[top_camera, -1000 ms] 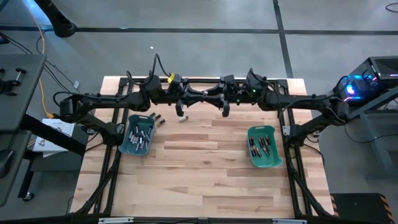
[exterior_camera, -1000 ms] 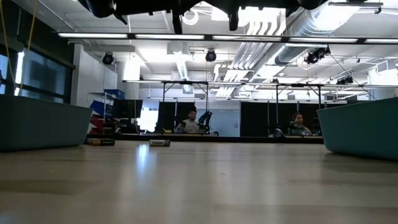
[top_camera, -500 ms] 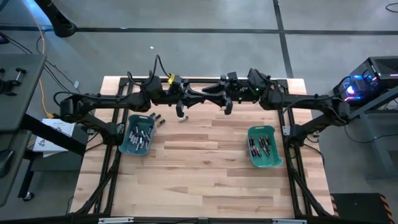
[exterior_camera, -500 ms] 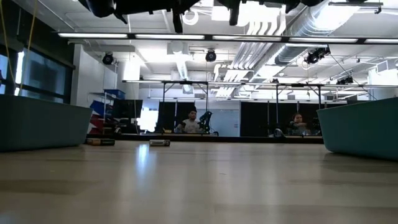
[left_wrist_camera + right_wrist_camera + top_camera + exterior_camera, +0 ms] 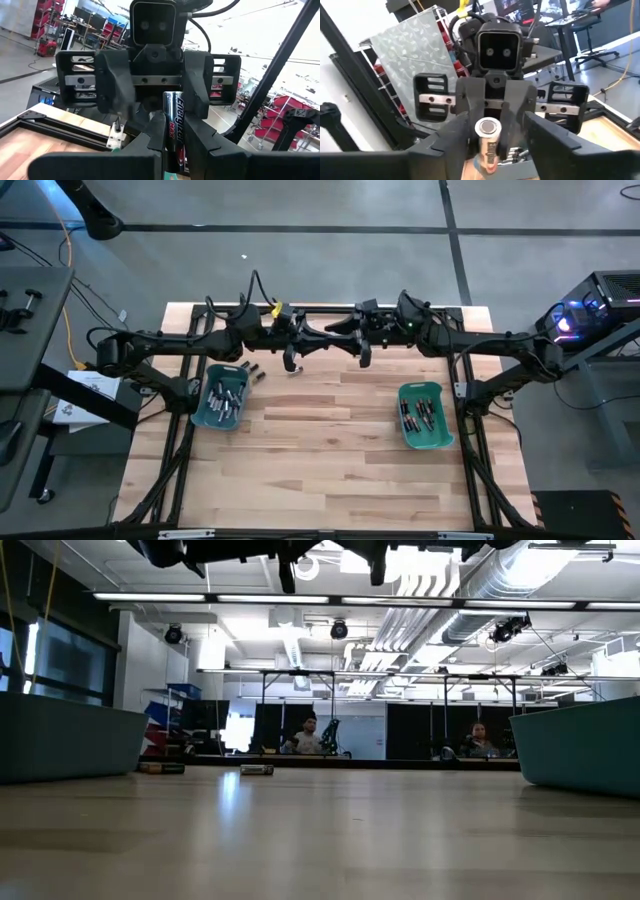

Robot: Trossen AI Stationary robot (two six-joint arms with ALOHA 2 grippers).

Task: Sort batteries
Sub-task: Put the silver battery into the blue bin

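- Right arm's wrist has slid slightly back toward the left arm over the last half second. The bins and loose cells lie as they did.
- Both arms meet nose to nose above the far middle of the light wooden table (image 5: pixel 330 470), raised well clear of its top.
- The left gripper (image 5: pixel 290 363) has its fingers pressed together on a dark cylindrical battery with a silvery end cap (image 5: pixel 172 120). This is the only cell off the table.
- The right gripper (image 5: pixel 362 358) faces it with fingers spread wide, one on each side of that cell and not touching it.
- The battery stands roughly upright between the left fingers, silvery end up, so the right wrist view sees its cap at a slant (image 5: pixel 487 127).
- My judgement: a handover is next, and the right fingers would close across the barrel on the free end. That end is short, so a slip is possible.
- The left teal plastic bin (image 5: pixel 200 412) and the right teal plastic bin (image 5: pixel 443 442) both hold cells. A few small loose cells (image 5: pixel 252 370) lie just beside the left bin.
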